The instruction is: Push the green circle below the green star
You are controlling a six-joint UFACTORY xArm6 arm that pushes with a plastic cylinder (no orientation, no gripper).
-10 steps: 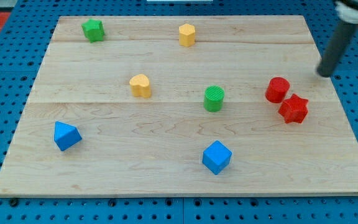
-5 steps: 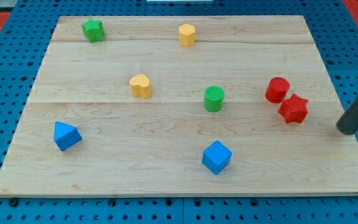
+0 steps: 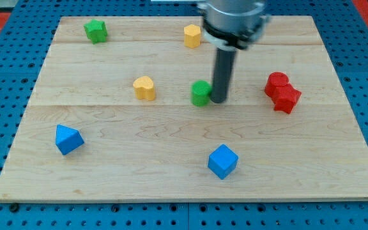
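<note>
Green circle (image 3: pixel 200 93) is sitting near the middle of the wooden board (image 3: pixel 171 160), with my tip (image 3: pixel 218 99) pressing against its 3 o'clock side. The rod carries no jaws; its lower end is simply standing upright on the board, holding nothing and touching the green circle only. Green star (image 3: pixel 95 30) is lying far off toward 10 o'clock from the circle, near the board's top-left corner. Yellow heart-like block (image 3: pixel 144 87) is sitting at 9 o'clock from the circle, apart from it. Yellow block (image 3: pixel 192 36) is resting at 12 o'clock. Red cylinder (image 3: pixel 276 84) and red star (image 3: pixel 287 99) are touching each other at 3 o'clock from my tip. Blue cube (image 3: pixel 223 161) is lying at 5 o'clock, and a blue angular block (image 3: pixel 68 139) at 8 o'clock. No readable writing or label is showing.
</note>
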